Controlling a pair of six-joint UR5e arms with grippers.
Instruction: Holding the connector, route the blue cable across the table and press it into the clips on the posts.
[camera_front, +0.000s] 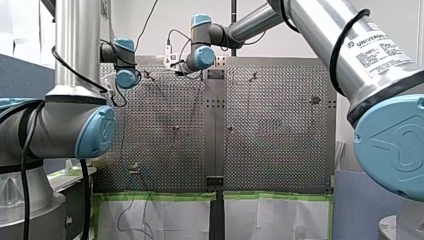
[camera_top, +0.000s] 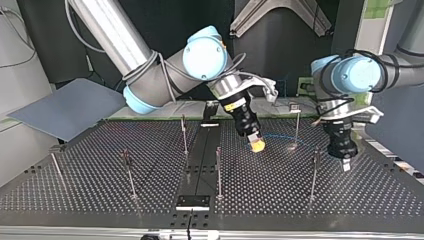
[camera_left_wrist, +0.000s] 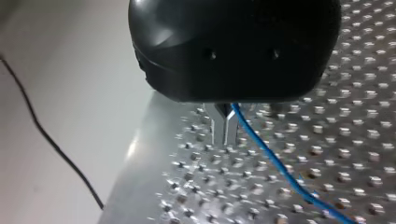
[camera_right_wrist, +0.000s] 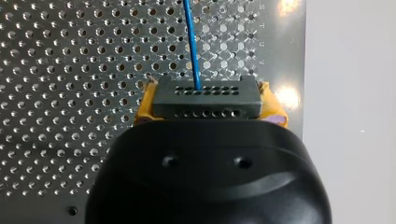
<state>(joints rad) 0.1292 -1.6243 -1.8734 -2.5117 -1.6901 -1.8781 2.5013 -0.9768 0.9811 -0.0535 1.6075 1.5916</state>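
In the right wrist view my right gripper (camera_right_wrist: 205, 109), with yellow pads, is shut on a dark grey connector (camera_right_wrist: 205, 99). The blue cable (camera_right_wrist: 191, 42) leaves the connector's top and runs ahead over the perforated table. The top view shows that gripper (camera_top: 257, 145) tilted low over the table's middle, the blue cable (camera_top: 280, 135) arcing from it past a thin post (camera_top: 297, 122). My left gripper (camera_top: 346, 162) hangs further right, near another post (camera_top: 314, 175). Its metal fingers (camera_left_wrist: 231, 128) are shut; the blue cable (camera_left_wrist: 266, 151) runs close beside them, and whether it is pinched is unclear.
More thin posts (camera_top: 218, 172) (camera_top: 184, 135) (camera_top: 129, 175) stand across the perforated table (camera_top: 100, 195). A black plate (camera_top: 192, 201) sits at its near edge. A grey panel (camera_top: 65, 107) lies off the top view's left. A black wire (camera_left_wrist: 46, 140) crosses the pale floor beside the table edge.
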